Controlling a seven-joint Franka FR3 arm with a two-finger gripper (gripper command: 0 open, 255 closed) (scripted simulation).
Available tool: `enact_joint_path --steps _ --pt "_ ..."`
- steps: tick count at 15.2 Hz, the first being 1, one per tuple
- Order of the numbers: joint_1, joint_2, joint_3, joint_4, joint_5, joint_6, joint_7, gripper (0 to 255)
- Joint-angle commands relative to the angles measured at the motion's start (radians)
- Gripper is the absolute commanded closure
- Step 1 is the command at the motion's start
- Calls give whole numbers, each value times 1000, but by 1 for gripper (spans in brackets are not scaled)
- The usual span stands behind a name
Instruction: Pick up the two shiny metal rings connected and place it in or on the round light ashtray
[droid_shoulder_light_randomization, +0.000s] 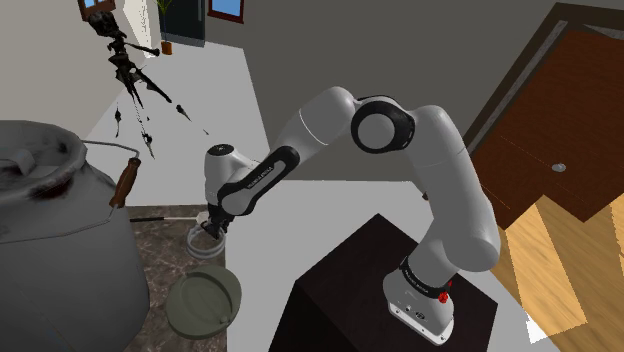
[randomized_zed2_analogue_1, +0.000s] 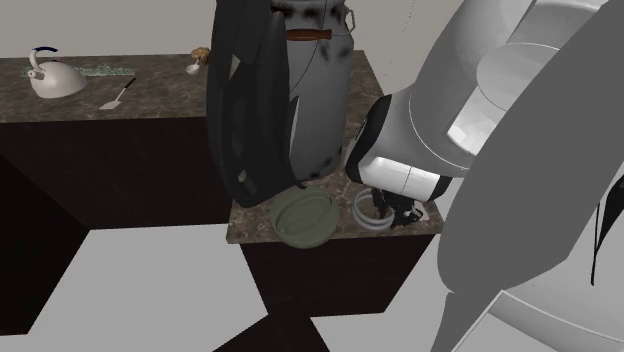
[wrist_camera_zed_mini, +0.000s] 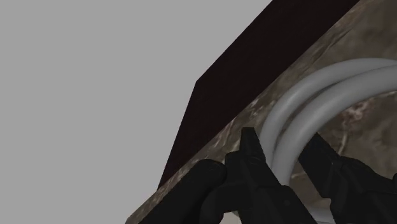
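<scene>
two joined grey rings (wrist_camera_zed_mini: 299, 108) lie at the marbled counter's (droid_shoulder_light_randomization: 160, 235) edge, half hidden under the gripper (droid_shoulder_light_randomization: 210, 228); you cannot tell whether it grips them. dull round ashtray (droid_shoulder_light_randomization: 182, 300) just beside. grey floor (randomized_zed2_analogue_1: 150, 290) below.

No text, label, brand, number or sign can be read anywhere.

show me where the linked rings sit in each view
shoulder view: linked rings on the marbled counter, under the pincer, above the round ashtray in the picture.
second exterior view: near the counter's front edge, just right of the ashtray.
wrist view: grey curves right at the pincer, beside the counter's edge.
shared landmark: the pincer, directly at the rings.
</scene>
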Motion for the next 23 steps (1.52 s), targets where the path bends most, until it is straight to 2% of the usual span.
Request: enact_joint_path --steps 1,8,23 --pt "0 0 0 0 0 0 0 255" --pt "0 0 0 0 0 0 0 255" --pt "-28 -167 36 -58 32 -110 -16 255"
